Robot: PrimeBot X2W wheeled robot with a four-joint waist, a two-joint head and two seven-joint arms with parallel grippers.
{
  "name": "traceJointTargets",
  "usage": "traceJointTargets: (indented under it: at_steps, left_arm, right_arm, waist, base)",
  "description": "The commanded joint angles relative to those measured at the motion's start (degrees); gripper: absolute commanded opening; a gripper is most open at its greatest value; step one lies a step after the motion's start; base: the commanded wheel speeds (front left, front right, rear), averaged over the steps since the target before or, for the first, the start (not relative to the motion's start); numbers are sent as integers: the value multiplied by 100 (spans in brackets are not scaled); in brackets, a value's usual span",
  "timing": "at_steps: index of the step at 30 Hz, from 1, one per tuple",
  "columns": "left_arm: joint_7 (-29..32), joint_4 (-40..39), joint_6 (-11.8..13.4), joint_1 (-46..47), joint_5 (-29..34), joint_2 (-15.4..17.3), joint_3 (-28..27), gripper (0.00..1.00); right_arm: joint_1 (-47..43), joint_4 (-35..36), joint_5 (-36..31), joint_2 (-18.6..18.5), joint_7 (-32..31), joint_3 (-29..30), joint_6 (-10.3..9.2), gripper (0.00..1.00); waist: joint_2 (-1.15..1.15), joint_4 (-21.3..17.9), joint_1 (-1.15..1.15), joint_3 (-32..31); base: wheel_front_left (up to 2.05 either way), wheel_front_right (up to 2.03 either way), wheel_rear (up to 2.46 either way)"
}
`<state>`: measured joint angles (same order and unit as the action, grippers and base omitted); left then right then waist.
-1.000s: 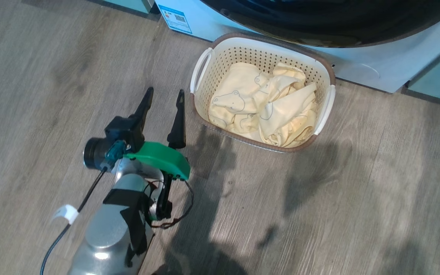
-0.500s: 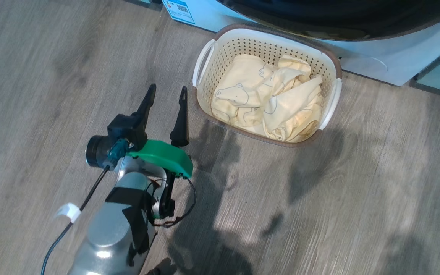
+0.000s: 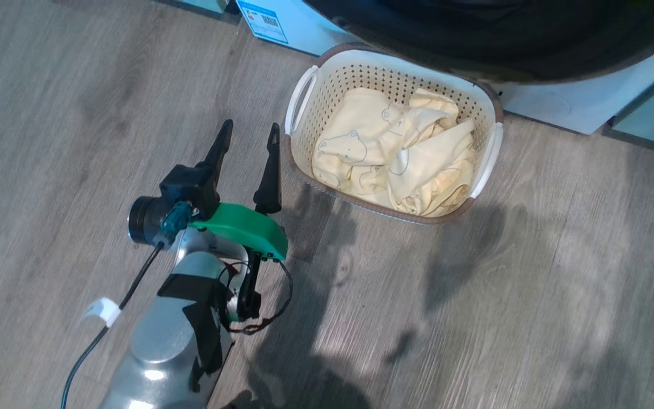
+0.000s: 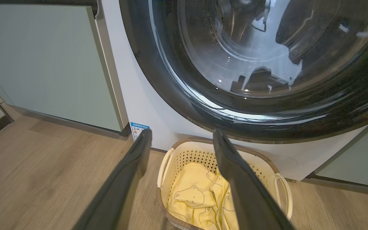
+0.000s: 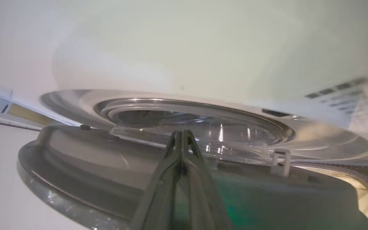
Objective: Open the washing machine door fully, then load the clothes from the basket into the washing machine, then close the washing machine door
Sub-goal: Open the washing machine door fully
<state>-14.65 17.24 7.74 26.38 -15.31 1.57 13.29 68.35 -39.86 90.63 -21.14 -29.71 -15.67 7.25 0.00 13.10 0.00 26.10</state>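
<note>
Right end effector (image 5: 181, 137), clenched and empty, pointed at the grey inner face of the door (image 5: 75, 159), close under its glass bowl (image 5: 196, 126). Opening the door fully looked best done with a steady outward push near the latch (image 5: 278, 161), clear of the glass. The clothes (image 3: 395, 159) lay in the basket (image 3: 332, 76) before the washer (image 3: 310, 28). The left end effector (image 3: 250, 125) hung released beside it.

I see pale yellow clothes (image 3: 395, 159) with thin outline bear drawings, in a cream perforated basket (image 3: 372, 76) with brown rim and white handles. The washing machine (image 4: 145, 102) is white, blue-labelled; the washing machine door (image 4: 177, 92) glossy black. The floor (image 3: 531, 284) is grey wood-grain, the cabinet (image 4: 49, 64) pale green.
</note>
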Motion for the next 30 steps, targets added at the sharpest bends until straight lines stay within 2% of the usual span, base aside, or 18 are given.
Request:
traceJointTargets:
  at_steps: [1, 18, 30]
  left_arm:
    - [-35, -139, 27, 65, -27, 131, -161, 100]
    - [-35, 18, -79, -133, 76, 131, -247, 100]
    - [-35, 196, -209, -448, 204, 131, -383, 100]
  right_arm:
    - [-80, 266, 66, 148, -118, -56, 24, 0]
    - [-769, 655, 290, 276, -1103, -140, 24, 0]
    - [-1586, 948, 331, 654, -1719, -342, 24, 0]
  waist:
    - [0, -15, 0, -37]
    - [0, -94, 0, -551]
    - [0, -138, 0, -1193]
  base:
    - [0, 0, 0]
    - [0, 0, 0]
    - [0, 0, 0]
